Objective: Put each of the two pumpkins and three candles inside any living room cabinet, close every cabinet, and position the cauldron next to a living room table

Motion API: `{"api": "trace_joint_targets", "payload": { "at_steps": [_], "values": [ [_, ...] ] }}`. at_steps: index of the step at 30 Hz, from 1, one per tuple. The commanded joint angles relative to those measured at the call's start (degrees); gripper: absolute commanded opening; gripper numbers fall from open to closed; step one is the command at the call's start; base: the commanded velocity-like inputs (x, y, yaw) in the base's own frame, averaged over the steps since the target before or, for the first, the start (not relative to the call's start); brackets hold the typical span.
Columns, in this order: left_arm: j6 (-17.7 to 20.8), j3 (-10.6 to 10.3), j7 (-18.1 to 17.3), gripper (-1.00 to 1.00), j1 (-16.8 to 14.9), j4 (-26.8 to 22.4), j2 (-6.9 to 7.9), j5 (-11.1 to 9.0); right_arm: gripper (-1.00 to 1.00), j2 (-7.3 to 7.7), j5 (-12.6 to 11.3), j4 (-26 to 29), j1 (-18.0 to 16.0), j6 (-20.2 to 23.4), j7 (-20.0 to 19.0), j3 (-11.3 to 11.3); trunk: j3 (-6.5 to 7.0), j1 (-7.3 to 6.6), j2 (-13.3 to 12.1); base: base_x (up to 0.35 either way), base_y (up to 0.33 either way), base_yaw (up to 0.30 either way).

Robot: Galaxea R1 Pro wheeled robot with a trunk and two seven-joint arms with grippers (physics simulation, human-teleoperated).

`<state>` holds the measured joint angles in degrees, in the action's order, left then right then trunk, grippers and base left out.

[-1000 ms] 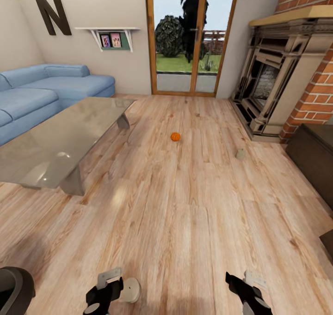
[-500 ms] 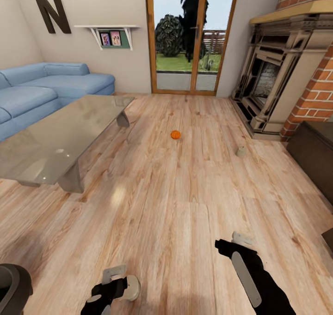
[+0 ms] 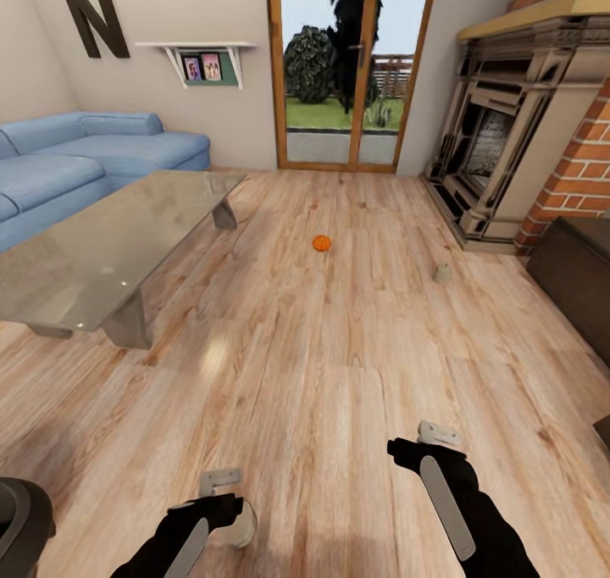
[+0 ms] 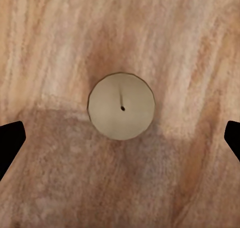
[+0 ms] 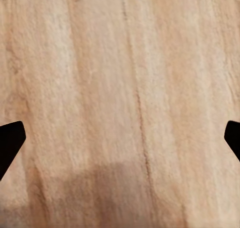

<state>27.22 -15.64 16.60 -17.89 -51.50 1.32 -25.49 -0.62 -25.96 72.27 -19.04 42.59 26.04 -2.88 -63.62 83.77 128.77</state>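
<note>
The left claw point(image 3: 222, 486) hangs over the wooden floor point(image 3: 339, 375) at the lower left of the head view, and the left wrist view shows its two dark fingertips point(image 4: 10, 143) spread wide at the frame's edges with a round, pale candle point(image 4: 121, 105) centred between them, wick dot facing the camera. That is the relation the next move turns on: the candle stands upright, its long axis running straight along the claw's line of sight, so it lies directly below the open fingers and not yet touched by them; a straight descent looks like all that is needed. In the head view the same candle point(image 3: 243, 523) peeks out just beside the left arm. The right claw point(image 3: 424, 441), lower right of centre, also stands wide open over bare boards, clearly farther from this candle. Further out, a second candle point(image 3: 441, 272) sits on the floor right of centre, an orange pumpkin point(image 3: 321, 242) near mid-frame, the glass desk point(image 3: 110, 256) at left, the dark cabinet point(image 3: 576, 281) at the right edge, and the black cauldron point(image 3: 21, 523) in the lower left corner.
</note>
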Motion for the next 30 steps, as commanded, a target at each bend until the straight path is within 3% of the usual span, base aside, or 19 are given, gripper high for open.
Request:
{"api": "trace_joint_targets", "payload": {
  "at_steps": [1,13,19,30],
  "values": [
    [0.12,-0.27,0.55,1.0,-0.04,-0.1,0.08,-0.61,1.0,0.01,-0.61,0.06,-0.03,0.1,0.59,-0.08,-0.23,0.22,0.44,0.0,0.0,0.0],
    [-0.14,-0.26,0.53,1.0,-0.04,-0.07,-0.09,-0.62,1.0,0.01,-1.04,0.07,-0.03,0.23,0.66,-0.02,-2.39,2.85,5.25,0.0,0.0,0.0],
    [-0.22,-0.28,0.54,1.0,-0.04,-0.06,-0.17,-0.6,1.0,0.01,-1.19,0.22,-0.04,3.08,0.53,-0.02,-3.46,4.17,7.66,0.0,0.0,0.0],
    [-0.04,0.04,0.53,1.0,-0.04,-0.09,-0.09,-0.57,1.0,-0.05,-1.38,0.49,-0.03,3.66,0.48,-0.02,-5.44,6.59,12.07,0.0,0.0,0.0]
  ]
}}
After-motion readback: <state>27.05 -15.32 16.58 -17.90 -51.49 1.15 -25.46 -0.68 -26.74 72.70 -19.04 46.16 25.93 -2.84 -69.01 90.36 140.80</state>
